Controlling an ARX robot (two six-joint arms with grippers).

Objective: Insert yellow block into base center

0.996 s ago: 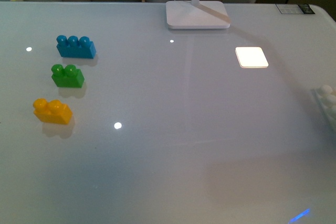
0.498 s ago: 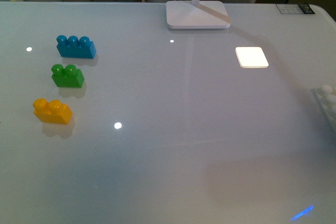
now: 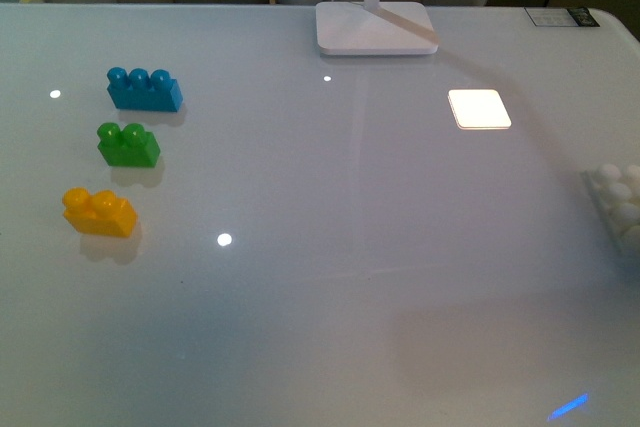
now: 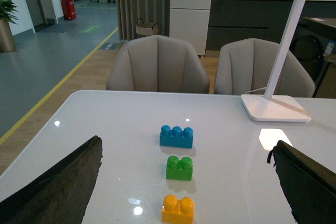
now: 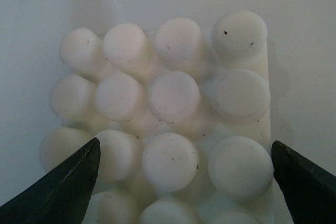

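The yellow block lies on the table at the left front, the nearest of a row of three bricks; the left wrist view shows the yellow block too. My left gripper hangs open above and short of it, jaws wide apart, nothing between them. The white studded base shows only in part at the right edge of the front view. In the right wrist view the base fills the picture, and my right gripper is open over it, jaws wide apart.
A green brick and a longer blue brick lie behind the yellow one. A white lamp foot stands at the back middle, with a glowing white square to its right. Chairs stand beyond the table's far edge.
The base has come further into the front view from the right edge, moving left. The three bricks have not moved.
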